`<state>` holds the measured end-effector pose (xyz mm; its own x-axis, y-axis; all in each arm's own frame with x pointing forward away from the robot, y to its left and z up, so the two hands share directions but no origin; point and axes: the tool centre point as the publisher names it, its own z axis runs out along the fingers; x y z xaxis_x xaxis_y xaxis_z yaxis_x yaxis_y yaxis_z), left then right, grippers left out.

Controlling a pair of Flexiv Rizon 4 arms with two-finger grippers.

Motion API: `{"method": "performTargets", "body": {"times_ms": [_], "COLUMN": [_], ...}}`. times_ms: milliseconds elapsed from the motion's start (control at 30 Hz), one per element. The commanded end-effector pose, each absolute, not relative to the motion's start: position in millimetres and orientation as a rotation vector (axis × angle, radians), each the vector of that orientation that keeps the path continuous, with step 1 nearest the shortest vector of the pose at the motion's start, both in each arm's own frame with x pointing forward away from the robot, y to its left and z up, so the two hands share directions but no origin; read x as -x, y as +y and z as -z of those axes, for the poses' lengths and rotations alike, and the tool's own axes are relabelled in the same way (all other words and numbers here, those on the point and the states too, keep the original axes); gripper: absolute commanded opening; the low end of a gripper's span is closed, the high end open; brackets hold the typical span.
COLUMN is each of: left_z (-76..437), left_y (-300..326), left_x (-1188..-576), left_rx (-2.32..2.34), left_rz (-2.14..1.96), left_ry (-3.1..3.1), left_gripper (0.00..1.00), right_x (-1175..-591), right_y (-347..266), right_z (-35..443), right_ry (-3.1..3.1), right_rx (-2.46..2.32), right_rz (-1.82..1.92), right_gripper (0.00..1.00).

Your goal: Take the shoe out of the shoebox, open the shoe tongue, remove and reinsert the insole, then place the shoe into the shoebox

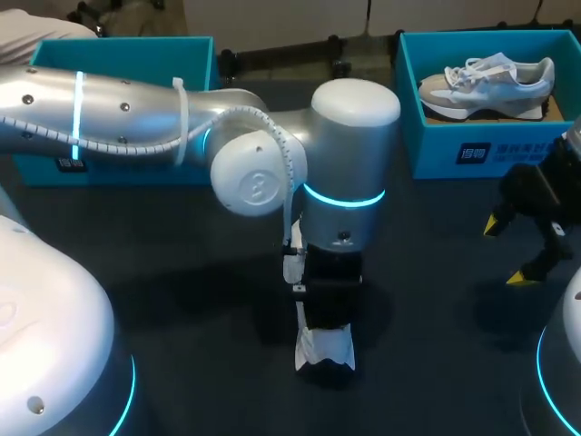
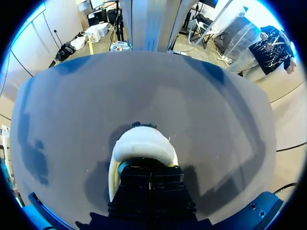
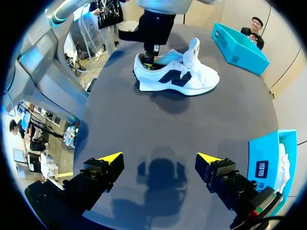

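Note:
A white shoe (image 1: 324,350) with a dark side logo lies on the dark table (image 1: 182,272) at the front middle. In the right wrist view the shoe (image 3: 177,76) rests on its sole with the tongue (image 3: 193,50) raised. My left gripper (image 1: 325,329) points straight down into the heel opening, and its fingers are shut. From its own wrist view the gripper (image 2: 151,167) sits just behind the white heel (image 2: 142,143). Whether it pinches anything inside is hidden. My right gripper (image 1: 505,251) hangs open and empty at the right, well short of the shoe; its yellow tips (image 3: 111,156) stand wide apart.
A teal shoebox (image 1: 436,136) at the back right holds a second grey-white shoe (image 1: 486,77). Another teal box (image 1: 118,50) stands at the back left behind my left arm. In the right wrist view a teal box (image 3: 266,158) is beside the right gripper (image 3: 159,157).

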<state>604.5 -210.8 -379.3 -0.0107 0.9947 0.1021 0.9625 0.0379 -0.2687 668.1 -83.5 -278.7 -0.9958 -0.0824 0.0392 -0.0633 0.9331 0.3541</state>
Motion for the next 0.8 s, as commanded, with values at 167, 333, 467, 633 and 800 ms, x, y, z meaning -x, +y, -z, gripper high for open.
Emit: {"method": "performTargets", "body": {"times_ms": [167, 333, 467, 633, 800], "left_z": [421, 415, 404, 389, 372], "left_y": [-219, -205, -196, -193, -197], "left_x": [-619, -637, -647, -645, -633], "left_rx": [1.962, 1.935, 1.923, 1.941, 1.98], "left_rz": [-0.107, -0.082, -0.078, -0.09, -0.136], "left_ry": [-2.083, -2.123, -2.161, -2.17, -2.149], "left_gripper": [0.0, 0.0, 0.0, 0.0, 0.0], "right_x": [-668, -668, -668, -668, -668], "right_y": [-83, -83, -83, -83, -83], "right_z": [280, 280, 280, 280, 280], "right_ry": [-3.037, -3.037, -3.037, -3.037, -3.037], "right_rx": [-0.114, -0.114, -0.114, -0.114, -0.114], "right_rz": [0.549, 0.549, 0.549, 0.549, 0.549], "right_gripper": [1.0, 1.0, 1.0, 1.0, 1.0]}}
